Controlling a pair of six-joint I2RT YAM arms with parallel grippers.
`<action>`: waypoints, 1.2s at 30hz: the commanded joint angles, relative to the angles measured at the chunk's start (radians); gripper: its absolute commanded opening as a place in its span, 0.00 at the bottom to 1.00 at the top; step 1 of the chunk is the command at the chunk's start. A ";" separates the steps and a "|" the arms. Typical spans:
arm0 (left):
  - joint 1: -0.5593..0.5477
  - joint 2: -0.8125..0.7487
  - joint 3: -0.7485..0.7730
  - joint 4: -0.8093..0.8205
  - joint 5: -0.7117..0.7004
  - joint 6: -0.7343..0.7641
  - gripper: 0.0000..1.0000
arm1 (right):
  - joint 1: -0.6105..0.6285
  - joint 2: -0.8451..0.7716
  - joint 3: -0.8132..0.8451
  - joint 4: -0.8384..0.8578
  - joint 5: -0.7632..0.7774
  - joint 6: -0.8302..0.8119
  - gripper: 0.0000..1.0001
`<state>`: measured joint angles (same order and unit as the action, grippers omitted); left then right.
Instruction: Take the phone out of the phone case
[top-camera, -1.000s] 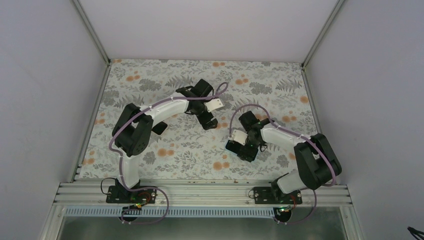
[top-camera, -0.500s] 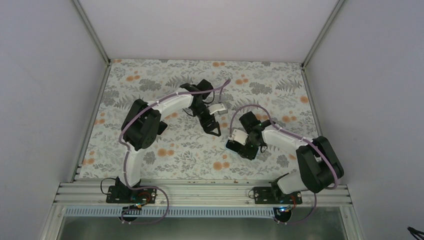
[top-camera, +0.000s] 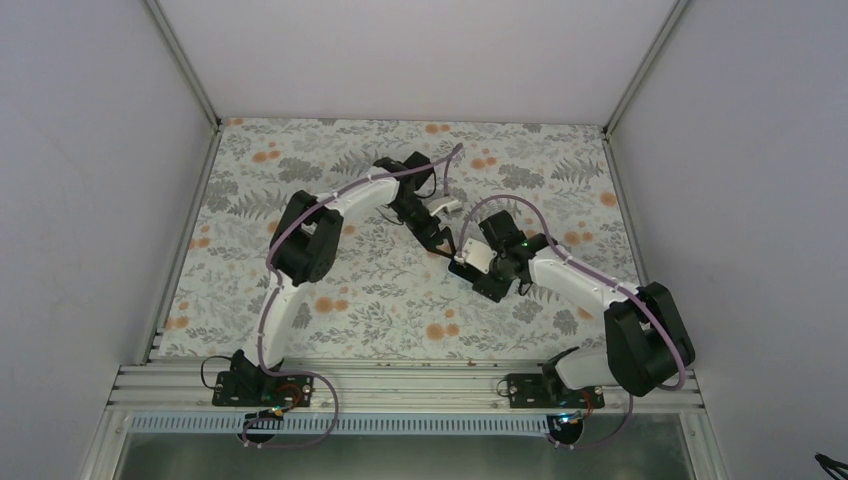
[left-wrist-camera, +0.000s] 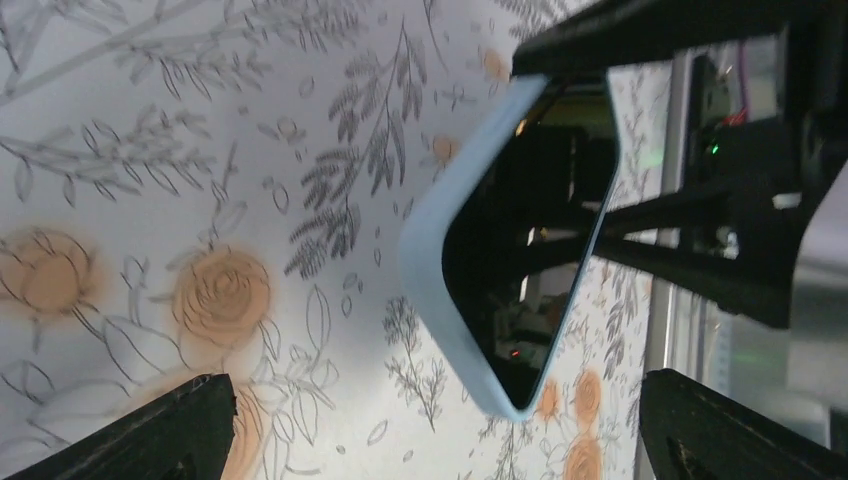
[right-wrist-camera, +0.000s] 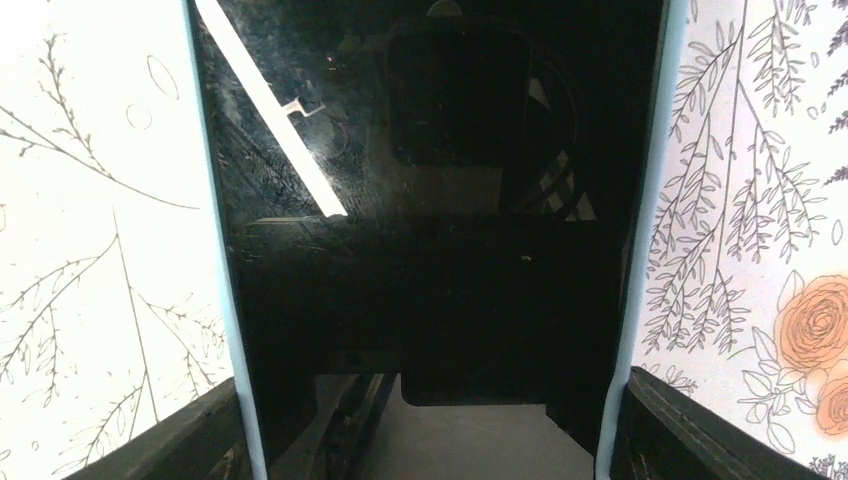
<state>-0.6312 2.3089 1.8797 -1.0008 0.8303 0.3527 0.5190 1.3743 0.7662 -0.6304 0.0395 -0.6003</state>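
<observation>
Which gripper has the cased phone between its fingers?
The right gripper: the blue phone case sits between its fingers. The left gripper is wide open, holding nothing.

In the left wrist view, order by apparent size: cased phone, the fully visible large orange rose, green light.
1. cased phone
2. orange rose
3. green light
The phone may be nearer the camera, so appearance only.

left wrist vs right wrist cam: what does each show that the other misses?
Left wrist only: the light-blue phone case's rounded corner and outer wall, the open left pincer, the right arm's green light. Right wrist only: the black phone's screen head-on, the right pincer clamping both long case edges. Both: the cased phone over the floral-print table cover.
</observation>
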 joint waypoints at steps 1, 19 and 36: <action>0.013 0.060 0.082 -0.028 0.118 -0.052 1.00 | 0.016 -0.016 0.046 0.070 0.012 0.038 0.64; 0.014 0.137 0.193 -0.116 0.327 0.019 0.79 | 0.061 0.007 0.117 0.121 0.017 0.071 0.61; 0.020 0.128 0.202 -0.189 0.334 0.086 0.17 | 0.062 -0.070 0.120 0.126 0.050 0.065 0.57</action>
<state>-0.6083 2.4336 2.0491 -1.1889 1.1397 0.4259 0.5705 1.3495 0.8448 -0.5442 0.0746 -0.5476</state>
